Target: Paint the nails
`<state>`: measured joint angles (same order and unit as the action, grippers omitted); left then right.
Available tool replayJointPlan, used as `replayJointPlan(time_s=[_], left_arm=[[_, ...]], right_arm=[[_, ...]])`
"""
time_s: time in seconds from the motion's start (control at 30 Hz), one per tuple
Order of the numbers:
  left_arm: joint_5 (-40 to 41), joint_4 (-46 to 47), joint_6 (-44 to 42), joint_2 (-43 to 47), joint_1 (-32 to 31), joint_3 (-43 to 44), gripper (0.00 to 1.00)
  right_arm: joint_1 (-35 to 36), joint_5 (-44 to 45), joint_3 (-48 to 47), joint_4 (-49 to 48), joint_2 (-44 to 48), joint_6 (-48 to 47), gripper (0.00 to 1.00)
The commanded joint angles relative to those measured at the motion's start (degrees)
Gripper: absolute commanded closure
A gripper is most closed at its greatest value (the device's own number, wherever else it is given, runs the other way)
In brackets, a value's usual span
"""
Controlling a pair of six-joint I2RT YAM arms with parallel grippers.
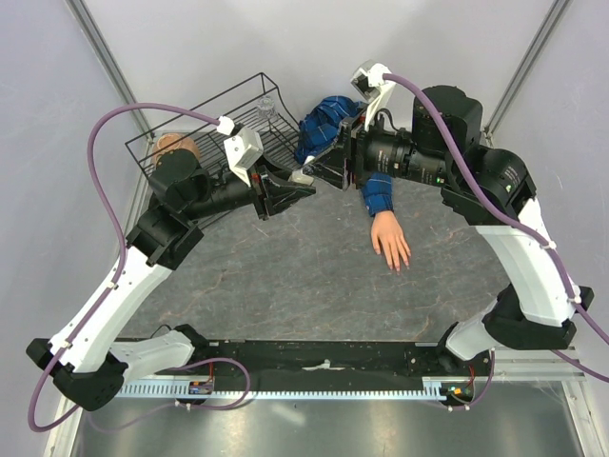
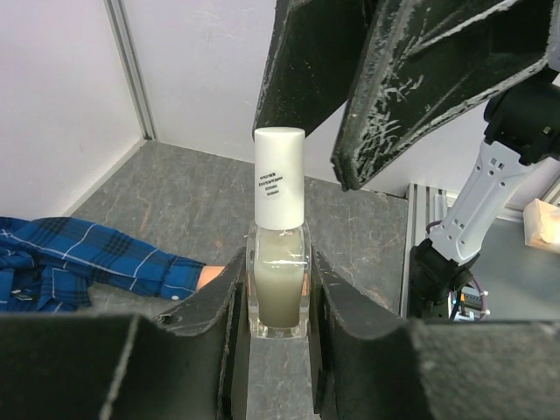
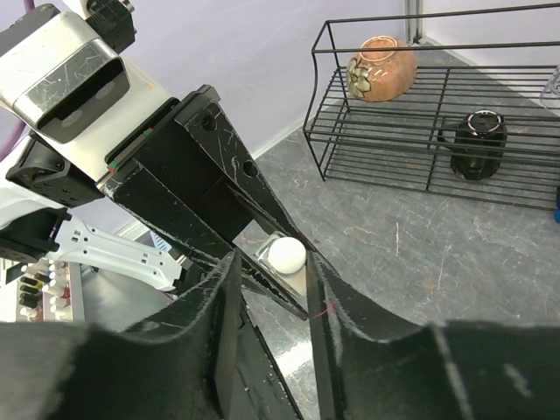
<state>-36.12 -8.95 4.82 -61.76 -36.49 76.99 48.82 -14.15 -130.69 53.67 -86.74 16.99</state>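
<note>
A small clear bottle [image 2: 280,280] of pale polish with a tall white cap [image 2: 279,175] is held tipped between the pads of my left gripper [image 2: 278,289], which is shut on its glass body above the table. My right gripper [image 3: 273,262] faces it end-on. Its fingers straddle the white cap [image 3: 286,254], with a gap still showing on the cap's left side. In the top view both grippers meet at the bottle [image 1: 303,177]. The mannequin hand [image 1: 390,238] in its blue plaid sleeve [image 1: 378,195] lies palm down to the right. Its nails [image 1: 398,267] point toward the near edge.
A black wire rack [image 1: 190,119] stands at the back left holding an orange pot [image 3: 381,68], a black jar [image 3: 477,144] and a clear glass [image 1: 266,105]. The blue plaid shirt [image 1: 328,119] is bunched behind the grippers. White walls enclose the table on three sides.
</note>
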Motion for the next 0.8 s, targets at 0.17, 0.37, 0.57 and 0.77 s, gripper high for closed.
replayJointPlan(time_s=[0.17,0.37,0.57,0.77], left_arm=[[-1.85,0.95,-1.39,0.59,-0.16,2.29,0.98],[-4.31,1.48,-0.16,0.76,-0.25,2.2,0.98],[-6.33,1.39,0.89,1.29,-0.16,1.76,0.98],[-6.51,1.48,1.68,1.46,-0.16,1.5,0.98]], right_arm=[[0.14,-4.39,1.31,-2.6,-0.1,-0.12,0.75],[0.14,-4.13,2.72,-2.96,0.78,-1.61,0.98],[0.14,-0.97,2.9,-3.13,2.27,-3.72,1.0],[0.22,1.67,6.93,-6.55,5.52,-4.08,1.0]])
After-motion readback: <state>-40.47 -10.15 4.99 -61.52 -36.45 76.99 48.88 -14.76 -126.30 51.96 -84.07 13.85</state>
